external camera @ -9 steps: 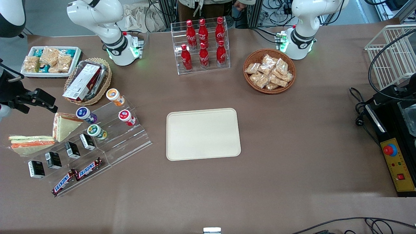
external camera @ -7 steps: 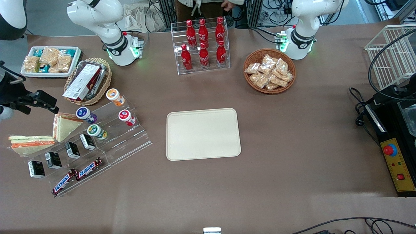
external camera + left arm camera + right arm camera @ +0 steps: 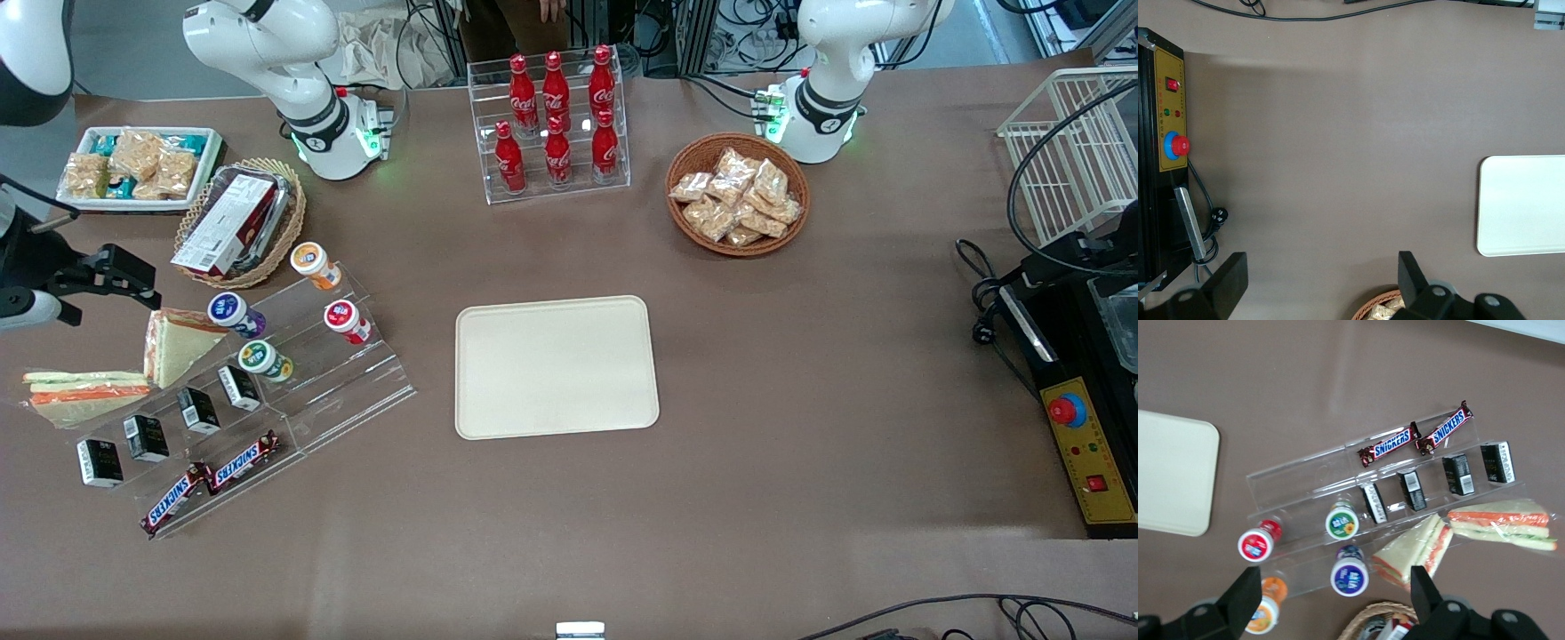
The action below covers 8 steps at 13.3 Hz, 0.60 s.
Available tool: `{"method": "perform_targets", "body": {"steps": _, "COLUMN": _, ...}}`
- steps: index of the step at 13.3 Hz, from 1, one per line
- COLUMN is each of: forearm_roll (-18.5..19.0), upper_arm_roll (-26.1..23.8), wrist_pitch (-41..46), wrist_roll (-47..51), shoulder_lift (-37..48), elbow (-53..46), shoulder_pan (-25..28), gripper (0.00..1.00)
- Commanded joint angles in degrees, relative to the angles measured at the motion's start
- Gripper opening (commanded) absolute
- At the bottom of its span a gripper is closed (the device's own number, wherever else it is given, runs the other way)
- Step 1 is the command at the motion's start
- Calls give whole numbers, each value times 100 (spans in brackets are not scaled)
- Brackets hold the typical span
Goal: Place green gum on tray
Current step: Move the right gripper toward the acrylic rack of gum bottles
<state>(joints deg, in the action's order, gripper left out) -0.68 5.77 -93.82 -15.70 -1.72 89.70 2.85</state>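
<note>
The green gum [image 3: 264,361] stands on the clear stand [image 3: 356,373], well apart from the tray [image 3: 556,366]; probably light, stiff and slick, best pinched across its body by the gripper [image 3: 1331,597], fingers wide above it.

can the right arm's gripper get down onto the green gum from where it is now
Probably yes: the gripper, open, hangs toward the working arm's end, nothing above the green gum on the clear stand; the purple bottle sits close.
</note>
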Motion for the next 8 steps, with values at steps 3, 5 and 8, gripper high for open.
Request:
{"method": "perform_targets", "body": {"steps": 3, "forearm_roll": -2, "upper_arm_roll": 143, "wrist_pitch": -348, "wrist_roll": -802, "shoulder_lift": -30, "elbow": 608, "shoulder_pan": -21, "gripper": 99}}
{"method": "perform_targets", "body": {"steps": 5, "forearm_roll": -2, "upper_arm_roll": 161, "wrist_pitch": -654, "wrist_roll": -803, "shoulder_lift": 5, "elbow": 1161, "shoulder_pan": -21, "gripper": 99}}
{"method": "perform_targets", "body": {"steps": 8, "forearm_roll": -2, "upper_arm_roll": 170, "wrist_pitch": -1242, "wrist_roll": -794, "shoulder_lift": 23, "elbow": 1874, "shoulder_pan": -12, "gripper": 99}}
